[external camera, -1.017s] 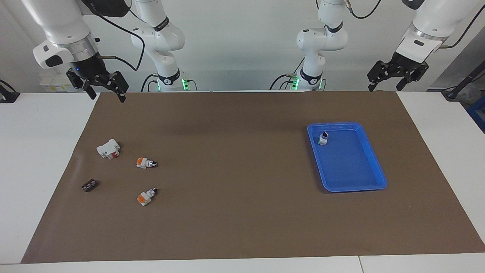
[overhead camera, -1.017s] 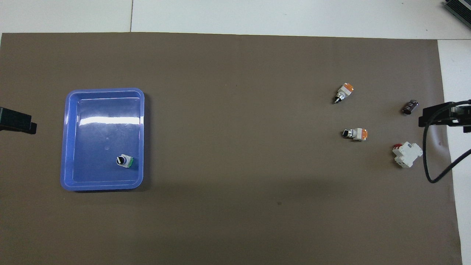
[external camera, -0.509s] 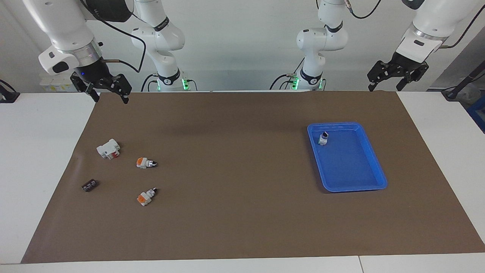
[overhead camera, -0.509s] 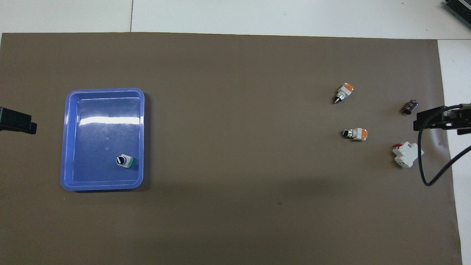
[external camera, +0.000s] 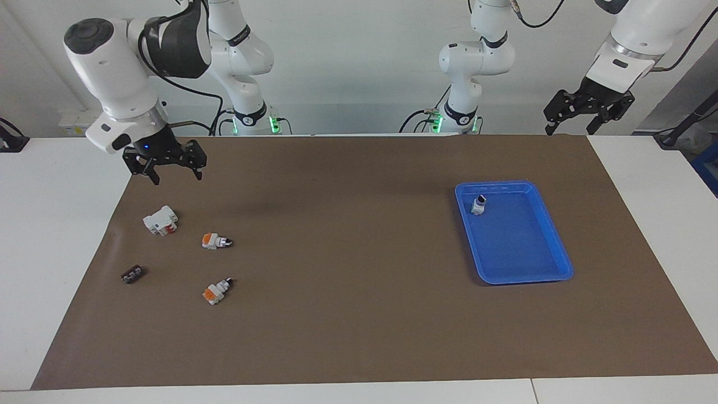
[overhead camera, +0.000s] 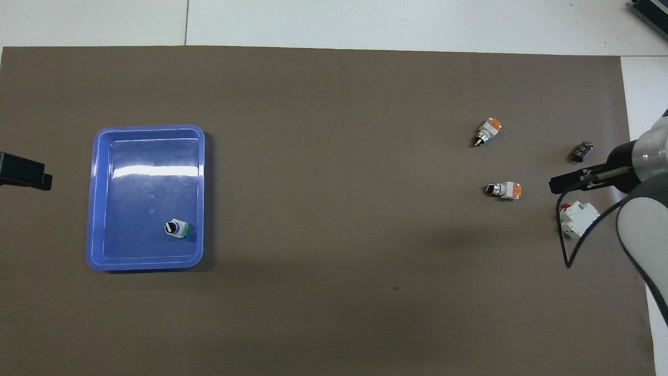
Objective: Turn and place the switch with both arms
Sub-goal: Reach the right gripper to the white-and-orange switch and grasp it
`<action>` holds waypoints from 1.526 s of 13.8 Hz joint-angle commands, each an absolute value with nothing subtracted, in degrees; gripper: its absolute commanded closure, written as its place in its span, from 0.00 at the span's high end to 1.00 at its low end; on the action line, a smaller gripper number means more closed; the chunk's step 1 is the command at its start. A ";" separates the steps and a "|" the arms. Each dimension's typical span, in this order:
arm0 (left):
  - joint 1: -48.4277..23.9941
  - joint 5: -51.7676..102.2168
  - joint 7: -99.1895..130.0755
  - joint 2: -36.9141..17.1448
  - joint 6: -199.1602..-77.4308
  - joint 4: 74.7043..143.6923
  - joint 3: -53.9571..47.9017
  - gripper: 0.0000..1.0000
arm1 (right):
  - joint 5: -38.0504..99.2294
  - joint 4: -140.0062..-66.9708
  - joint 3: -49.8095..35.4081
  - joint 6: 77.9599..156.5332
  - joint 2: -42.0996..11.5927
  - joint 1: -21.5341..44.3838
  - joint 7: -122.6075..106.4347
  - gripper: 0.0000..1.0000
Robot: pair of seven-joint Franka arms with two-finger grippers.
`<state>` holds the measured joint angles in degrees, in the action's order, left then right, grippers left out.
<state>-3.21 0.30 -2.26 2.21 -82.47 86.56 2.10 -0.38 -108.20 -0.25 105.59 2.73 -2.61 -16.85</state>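
Observation:
Two switches with orange ends lie on the brown mat toward the right arm's end. One switch point(external camera: 215, 241) point(overhead camera: 503, 189) is nearer to the robots than the other switch point(external camera: 216, 292) point(overhead camera: 487, 130). My right gripper point(external camera: 176, 177) point(overhead camera: 561, 184) is open and empty, up in the air over the mat by the white block, apart from both switches. My left gripper point(external camera: 569, 129) point(overhead camera: 26, 175) is open and empty and waits over the mat's edge at the left arm's end.
A blue tray point(external camera: 538, 264) point(overhead camera: 146, 156) toward the left arm's end holds a switch with a green end point(external camera: 478, 205) point(overhead camera: 176, 228). A white block with a red part point(external camera: 160, 220) point(overhead camera: 576, 219) and a small black piece point(external camera: 132, 274) point(overhead camera: 581, 152) lie near the orange switches.
My right arm has swung down and inward from the mat's corner, so its gripper is now lower and over the mat by the white block. The left arm has not moved.

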 commanded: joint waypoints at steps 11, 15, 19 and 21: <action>-2.99 -0.44 -2.37 3.69 -83.06 88.33 1.93 1.00 | 1.14 -130.42 -0.44 140.76 -5.53 -6.86 -89.90 1.00; -2.99 -0.44 -2.37 3.69 -83.06 88.33 1.93 1.00 | 1.14 -130.61 -0.61 143.25 -6.50 -6.33 -91.58 1.00; -2.99 -0.44 -2.37 3.69 -83.06 88.33 1.93 1.00 | 1.23 -131.56 -0.62 147.72 -7.73 -5.10 -93.76 1.00; -2.99 -0.44 -2.37 3.69 -83.14 88.33 1.93 1.00 | 1.23 -132.71 -0.62 150.11 -8.08 -5.01 -94.13 0.99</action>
